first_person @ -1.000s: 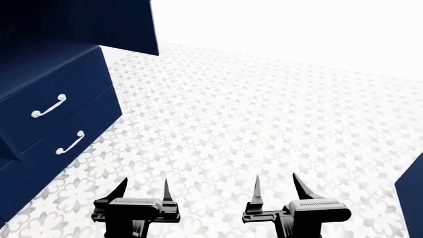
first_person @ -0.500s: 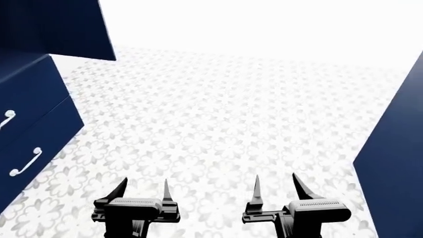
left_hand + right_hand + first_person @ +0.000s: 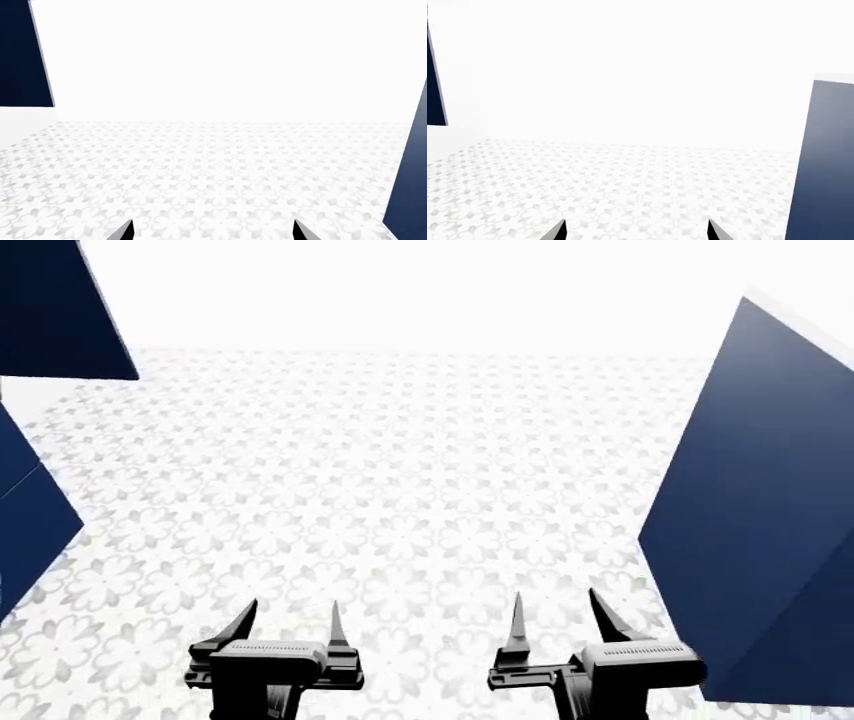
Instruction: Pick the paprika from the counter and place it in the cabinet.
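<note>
The paprika is out of view in every frame. At the left edge of the head view stands the navy blue cabinet [image 3: 54, 310], cut off by the frame, and it also shows in the left wrist view [image 3: 23, 55]. At the right rises the counter's dark navy base [image 3: 761, 520]; the right wrist view shows it too [image 3: 827, 165]. My left gripper [image 3: 290, 625] and right gripper [image 3: 557, 620] hang low over the floor, side by side. Both are open with nothing between their fingers. Only their fingertips [image 3: 127, 231] [image 3: 559, 230] show in the wrist views.
A floor of white tiles with a grey flower pattern [image 3: 400, 490] spreads between the two navy blocks. A plain white wall [image 3: 427, 290] closes the far end. A narrow navy edge [image 3: 410, 175] shows in the left wrist view.
The head view has swung to the right. The cabinet's drawers with white handles slid out at the left, and the navy base came in at the right. Both grippers kept their pose.
</note>
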Robot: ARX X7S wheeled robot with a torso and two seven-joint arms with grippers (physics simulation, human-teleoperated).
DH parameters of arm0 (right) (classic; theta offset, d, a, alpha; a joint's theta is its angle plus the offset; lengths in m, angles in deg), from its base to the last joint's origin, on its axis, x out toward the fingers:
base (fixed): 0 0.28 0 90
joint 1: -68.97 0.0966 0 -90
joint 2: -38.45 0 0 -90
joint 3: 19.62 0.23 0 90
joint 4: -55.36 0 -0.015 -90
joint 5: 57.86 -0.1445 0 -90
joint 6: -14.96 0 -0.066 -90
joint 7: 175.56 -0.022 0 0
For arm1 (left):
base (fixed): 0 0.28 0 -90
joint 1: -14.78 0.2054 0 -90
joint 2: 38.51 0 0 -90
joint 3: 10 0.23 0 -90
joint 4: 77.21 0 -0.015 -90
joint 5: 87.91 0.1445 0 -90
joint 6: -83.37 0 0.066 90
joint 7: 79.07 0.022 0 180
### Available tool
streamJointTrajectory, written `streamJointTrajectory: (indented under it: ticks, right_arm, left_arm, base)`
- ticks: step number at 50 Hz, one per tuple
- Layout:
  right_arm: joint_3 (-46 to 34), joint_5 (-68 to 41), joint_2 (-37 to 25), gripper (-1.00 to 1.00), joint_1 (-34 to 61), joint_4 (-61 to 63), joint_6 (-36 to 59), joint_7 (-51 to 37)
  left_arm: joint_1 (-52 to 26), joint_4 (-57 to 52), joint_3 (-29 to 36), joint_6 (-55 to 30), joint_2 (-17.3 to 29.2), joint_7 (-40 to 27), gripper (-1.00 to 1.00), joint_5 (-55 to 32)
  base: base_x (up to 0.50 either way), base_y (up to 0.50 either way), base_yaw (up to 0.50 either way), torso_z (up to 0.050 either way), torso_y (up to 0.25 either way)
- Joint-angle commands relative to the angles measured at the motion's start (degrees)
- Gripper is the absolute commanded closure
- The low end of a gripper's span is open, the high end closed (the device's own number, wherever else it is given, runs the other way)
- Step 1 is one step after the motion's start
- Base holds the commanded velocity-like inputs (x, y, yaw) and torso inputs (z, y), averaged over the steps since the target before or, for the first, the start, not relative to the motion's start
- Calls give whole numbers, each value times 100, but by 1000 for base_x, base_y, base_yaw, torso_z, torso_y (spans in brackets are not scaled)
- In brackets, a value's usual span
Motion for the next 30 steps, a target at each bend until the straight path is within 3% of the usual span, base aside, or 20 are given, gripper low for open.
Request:
streamJointTrajectory:
  ticks: [1, 13, 23, 30]
  right_arm:
    - [-31, -17, -14, -100, 12, -14, -13, -18]
    - [-77, -43, -44, -100, -12, 55, 21, -36]
    - [-176, 49, -78, -100, 6, 108, 197, -91]
    - [-162, -24, -87, -100, 18, 90, 163, -79]
  left_arm:
    - [0, -9, 26, 5, 24, -22, -100, -25]
    - [-7, -15, 47, 5, 48, -48, -100, -58]
    - [-13, -10, 68, 21, 66, -67, -100, -74]
    - [-8, -17, 86, 32, 78, -84, -100, -79]
  base:
    - [0, 0, -500, 0, 0]
    - [0, 0, -472, 0, 0]
    - [0, 0, 0, 0, 0]
    - [-442, -39, 0, 0, 0]
